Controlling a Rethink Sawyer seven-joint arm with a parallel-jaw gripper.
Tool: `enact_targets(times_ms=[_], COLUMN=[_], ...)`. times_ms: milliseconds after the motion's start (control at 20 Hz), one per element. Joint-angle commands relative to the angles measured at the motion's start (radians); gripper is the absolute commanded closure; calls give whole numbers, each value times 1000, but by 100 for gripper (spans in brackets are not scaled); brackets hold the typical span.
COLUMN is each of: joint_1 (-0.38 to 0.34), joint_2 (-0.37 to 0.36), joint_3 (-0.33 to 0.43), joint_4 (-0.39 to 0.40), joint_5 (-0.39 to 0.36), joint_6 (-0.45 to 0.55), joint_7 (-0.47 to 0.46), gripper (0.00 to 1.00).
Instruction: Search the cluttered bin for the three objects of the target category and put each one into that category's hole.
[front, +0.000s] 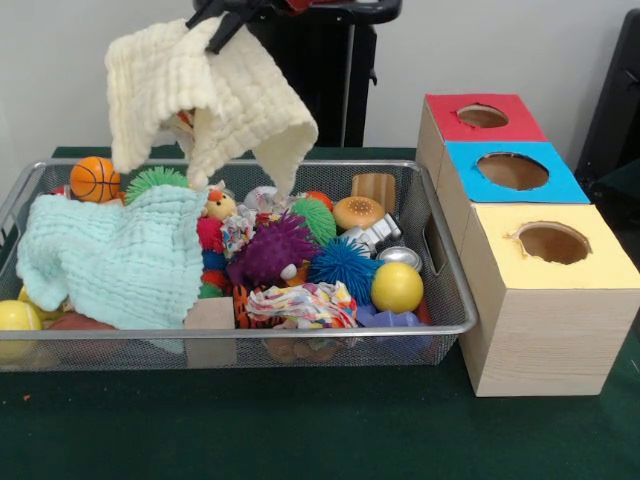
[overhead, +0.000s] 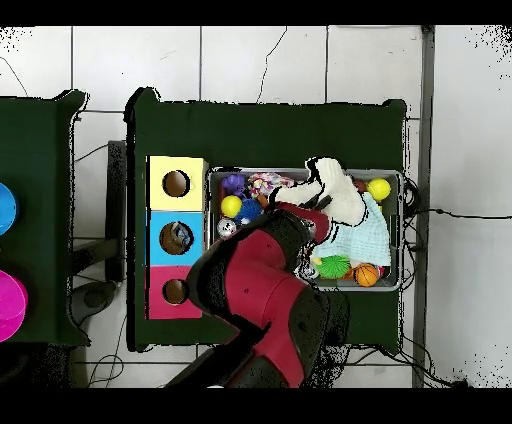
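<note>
The bin (front: 240, 335) is a silver wire-mesh basket full of toys on the green table; it also shows in the overhead view (overhead: 402, 250). My gripper (front: 225, 20) is shut on a cream cloth (front: 215, 100) and holds it lifted above the bin's back left part. In the overhead view the cream cloth (overhead: 335, 195) hangs over the bin's middle. The blue-topped hole (front: 512, 170) is on the middle wooden box to the right of the bin, and in the overhead view (overhead: 176, 238) it lies left of the bin.
A mint cloth (front: 115, 255) covers the bin's left part. An orange basketball (front: 95, 178), purple spiky ball (front: 272, 250), blue spiky ball (front: 343, 265), yellow ball (front: 397, 287) and burger toy (front: 358, 211) lie in it. Red-topped (front: 482, 116) and yellow-topped (front: 553, 242) holes flank the blue one.
</note>
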Motion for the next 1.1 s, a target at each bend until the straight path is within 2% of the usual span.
enact_targets(times_ms=[50, 250, 1100], joint_1=[-64, -130, -255], joint_2=[-5, -56, -134], joint_3=[205, 326, 566], joint_4=[83, 116, 222], joint_5=[26, 21, 16], joint_6=[52, 95, 50], joint_7=[204, 176, 195], gripper=[100, 100, 100])
